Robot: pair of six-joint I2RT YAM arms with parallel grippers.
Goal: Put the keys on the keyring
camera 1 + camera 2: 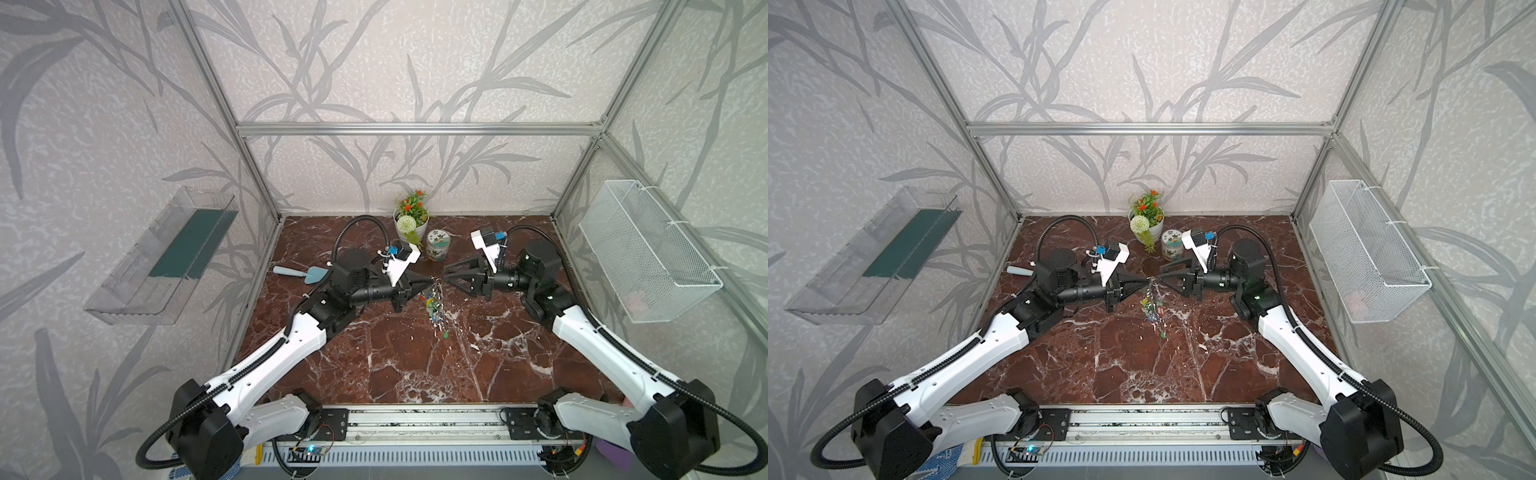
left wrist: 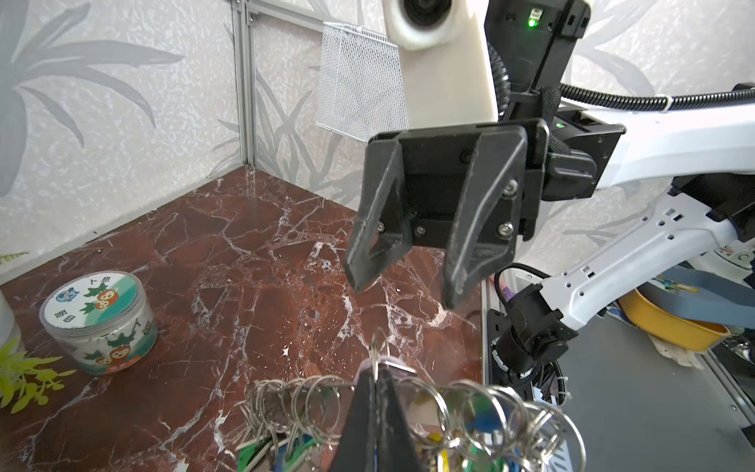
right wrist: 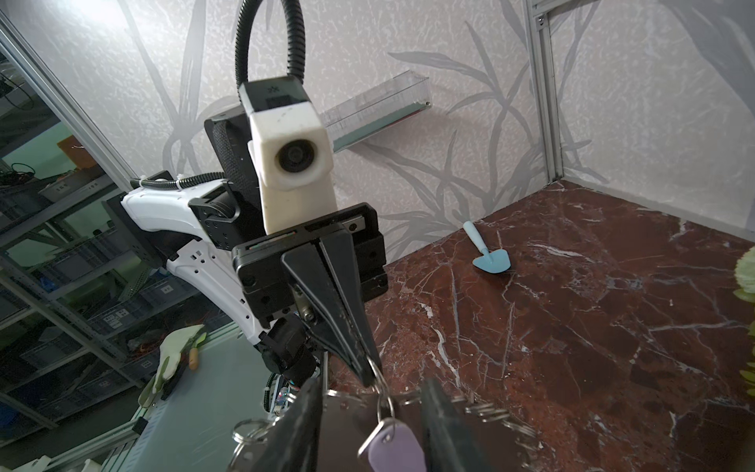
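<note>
Step in hand, as judged: hand-off at the loop.

Confirm left fingers (image 3: 343, 318) clenched on the keyring (image 1: 436, 307) at the top of its loop, with the bunch hanging below the tips toward the desk (image 1: 415, 374). Contact with the desk: cannot tell.

Confirm right fingers (image 2: 463, 253) released, spread and grasping nothing, with tips facing the left tips and just apart from them.

Locate the keys (image 3: 394, 445): lilac tag on a small ring directly under the left tips, in the gap between the right fingers as seen from the right wrist. Long axis of tag: downward, away from the left tips.

Seating of the small ring on the loop: cannot tell, owing to overlap at the pinch.

Nearer arm: left, in contact. Right: a short reach off, on the opposite side.

For any re-grasp, approach with right fingers straight toward the left tips, one finger on each side of the tag, closing across its side edges. Avoid snagging the neighbouring rings just beside the tips.

Risk, as judged: swing of the bunch on contact, and twist of the tag out of line.
</note>
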